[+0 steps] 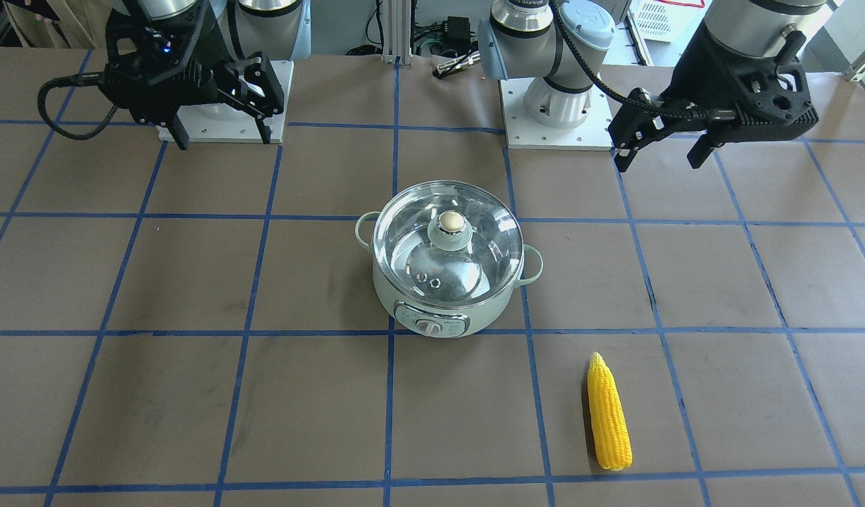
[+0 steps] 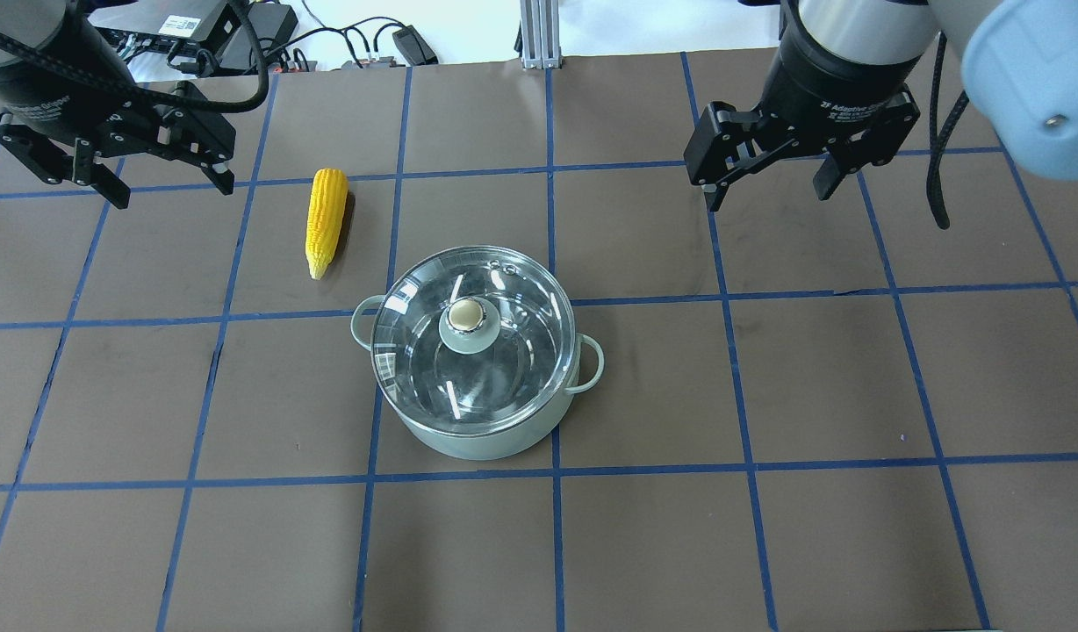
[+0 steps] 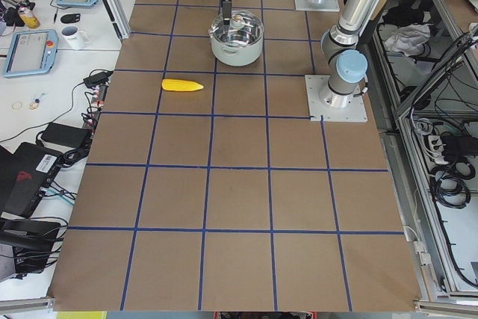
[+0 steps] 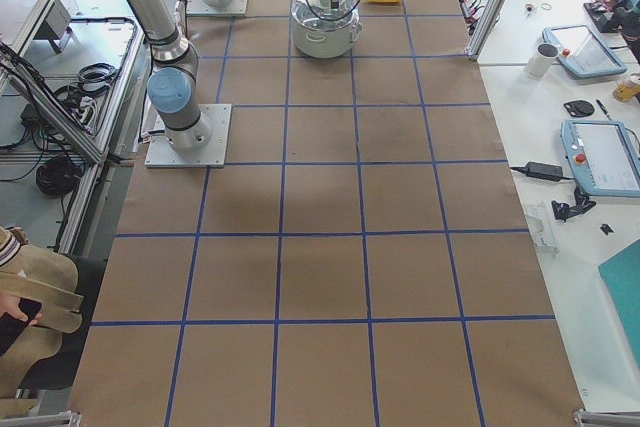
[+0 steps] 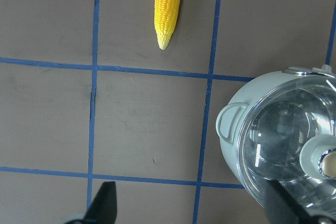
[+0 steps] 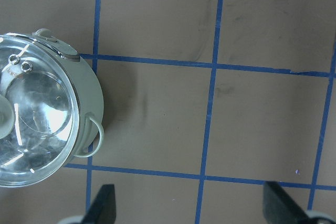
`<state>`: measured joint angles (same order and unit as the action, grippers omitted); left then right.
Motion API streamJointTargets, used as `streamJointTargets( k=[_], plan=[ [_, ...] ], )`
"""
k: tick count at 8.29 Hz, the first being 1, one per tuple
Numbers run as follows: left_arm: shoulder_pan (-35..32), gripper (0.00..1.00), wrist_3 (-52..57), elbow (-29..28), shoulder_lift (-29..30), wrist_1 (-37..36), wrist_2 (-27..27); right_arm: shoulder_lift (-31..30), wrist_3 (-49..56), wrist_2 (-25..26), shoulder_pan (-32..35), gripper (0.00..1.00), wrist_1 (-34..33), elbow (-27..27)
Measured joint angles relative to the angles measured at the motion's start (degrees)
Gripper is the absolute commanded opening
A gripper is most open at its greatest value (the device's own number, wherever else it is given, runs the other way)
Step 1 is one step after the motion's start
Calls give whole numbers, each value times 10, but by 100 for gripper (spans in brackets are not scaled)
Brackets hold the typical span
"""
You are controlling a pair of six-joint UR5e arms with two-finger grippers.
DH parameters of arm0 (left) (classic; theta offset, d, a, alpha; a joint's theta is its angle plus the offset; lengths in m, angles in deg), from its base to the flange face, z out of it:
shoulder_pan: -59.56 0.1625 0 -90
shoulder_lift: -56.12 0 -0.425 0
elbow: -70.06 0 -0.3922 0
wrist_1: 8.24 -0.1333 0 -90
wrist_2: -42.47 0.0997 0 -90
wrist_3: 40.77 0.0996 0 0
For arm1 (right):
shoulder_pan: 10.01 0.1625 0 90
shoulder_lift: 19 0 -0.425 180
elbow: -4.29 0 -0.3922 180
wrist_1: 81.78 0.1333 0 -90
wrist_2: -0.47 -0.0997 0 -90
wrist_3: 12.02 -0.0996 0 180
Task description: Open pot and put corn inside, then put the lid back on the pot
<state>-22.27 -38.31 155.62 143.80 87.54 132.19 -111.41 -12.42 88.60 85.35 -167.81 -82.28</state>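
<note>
Left pincer [image 2: 172, 189] and right pincer [image 2: 767, 197] gape wide; lid [image 2: 504, 369] seemingly seated on pot [image 2: 477, 443], corn [image 2: 326, 219] at its ten o'clock.

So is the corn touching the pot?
Apart. In the overhead view, bare table shows between the corn and the pot.

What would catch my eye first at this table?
Probably the bright yellow corn cob, lying alone on the brown gridded table toward the robot's left. Then the round mint-green pot at the centre, its clear glass lid on. The black left gripper and right gripper hang open on either side.
</note>
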Motion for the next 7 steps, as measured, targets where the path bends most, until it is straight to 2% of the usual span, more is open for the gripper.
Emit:
streamJointTargets(
  k=[4,7],
  plan=[
    [4,100,38,0,14,-25,1,1,-5,16,0,100,3,-2],
    [9,100,110,4,92,-149,1,3,-6,42,0,100,3,-4]
  ],
)
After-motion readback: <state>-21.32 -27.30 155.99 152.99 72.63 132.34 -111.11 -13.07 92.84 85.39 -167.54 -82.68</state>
